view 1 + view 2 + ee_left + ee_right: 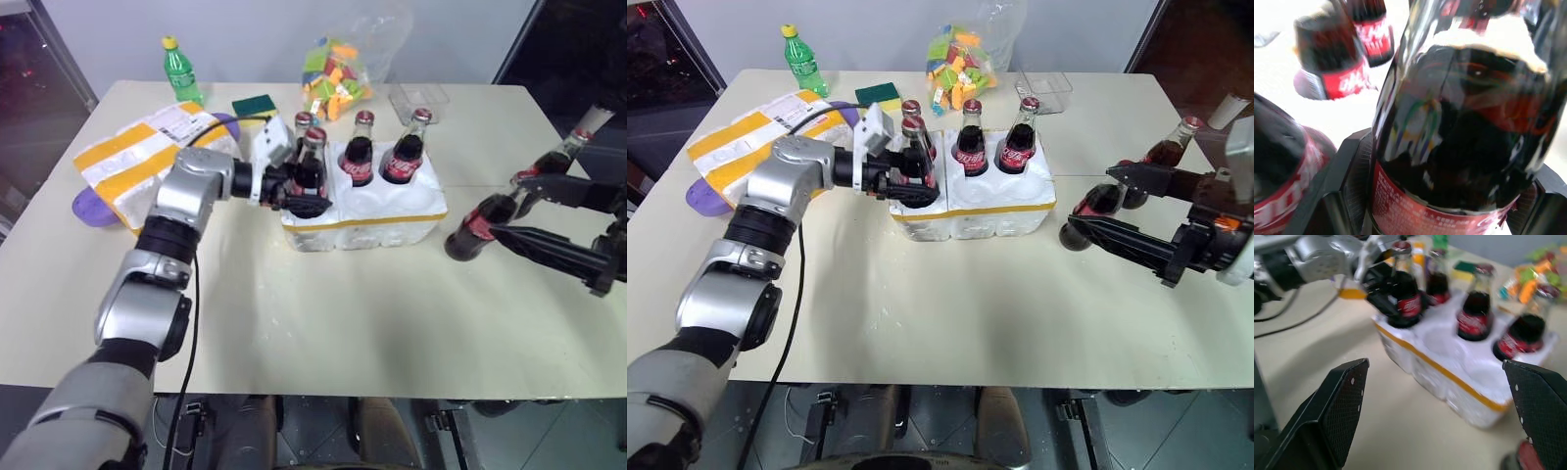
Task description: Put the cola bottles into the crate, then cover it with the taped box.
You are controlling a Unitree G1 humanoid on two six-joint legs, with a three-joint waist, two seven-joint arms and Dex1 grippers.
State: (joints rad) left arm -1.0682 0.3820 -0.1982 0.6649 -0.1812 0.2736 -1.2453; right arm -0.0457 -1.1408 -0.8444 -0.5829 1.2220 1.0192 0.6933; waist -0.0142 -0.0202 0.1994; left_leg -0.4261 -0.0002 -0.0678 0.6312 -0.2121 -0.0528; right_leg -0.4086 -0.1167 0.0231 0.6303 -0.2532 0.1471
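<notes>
- Holding a cola bottle (pixel 312 168) upright between its fingers, the left gripper (pixel 297 188) grips the glass low on the body, at the red label, with the neck and cap rising clear above the jaws.
- The crate (pixel 392 227) lies directly under and just beyond those jaws; the bottle's base sits over the near left well at the crate's edge, and I cannot tell whether it is fully seated or still a little raised.
- The bottle's long axis runs nearly vertical, across the fingers, so the coming move looks like a straight drop and release rather than any turning.
- Three other bottles stand in wells past the held one, close beside it; the middle and right front wells look empty.
- The right gripper (pixel 517 208) stands with jaws spread wide, holding nothing; two bottles (pixel 478 224) still on the table sit between and just ahead of its fingers, both standing upright.
- The right arm is plainly nearer those two, the left arm nearer the crate.
- The taped box (pixel 137 157) lies behind the left arm, well apart from both sets of jaws.
</notes>
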